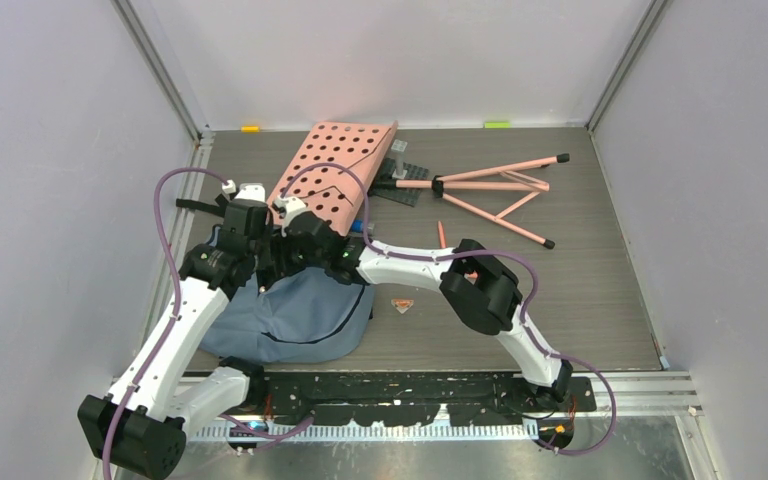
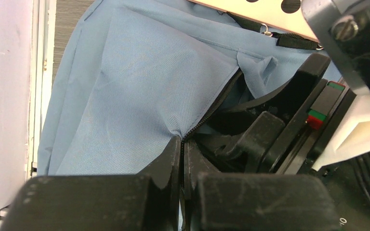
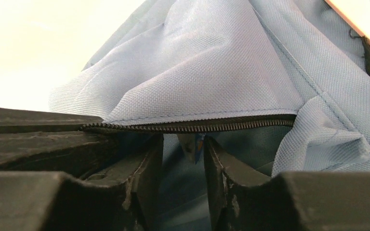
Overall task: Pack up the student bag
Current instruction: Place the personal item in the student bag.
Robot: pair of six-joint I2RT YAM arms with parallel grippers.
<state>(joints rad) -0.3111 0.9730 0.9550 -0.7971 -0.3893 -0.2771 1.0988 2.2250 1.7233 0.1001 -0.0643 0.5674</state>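
The blue-grey student bag (image 1: pixel 300 320) lies at the near left of the table, its top under both wrists. My left gripper (image 2: pixel 182 144) is shut on the bag's zipper edge (image 2: pixel 217 103) and pinches the black teeth and fabric (image 2: pixel 125 86). In the top view the left gripper (image 1: pixel 260 262) meets the right gripper (image 1: pixel 290 245) at the bag's mouth. My right gripper (image 3: pixel 183 149) is open, with its fingertips just inside the opening under the zipper line (image 3: pixel 197 126). A small grey and blue-orange piece (image 3: pixel 192 147) hangs between the jaws, not gripped. The bag's inside is dark.
A pink perforated board (image 1: pixel 335 165) leans over the bag's far side. A pink folding stand (image 1: pixel 500 190) lies at the back right beside a dark grey plate (image 1: pixel 405 185). An orange pencil (image 1: pixel 441 233) and a small orange piece (image 1: pixel 400 304) lie mid-table. Walls enclose three sides.
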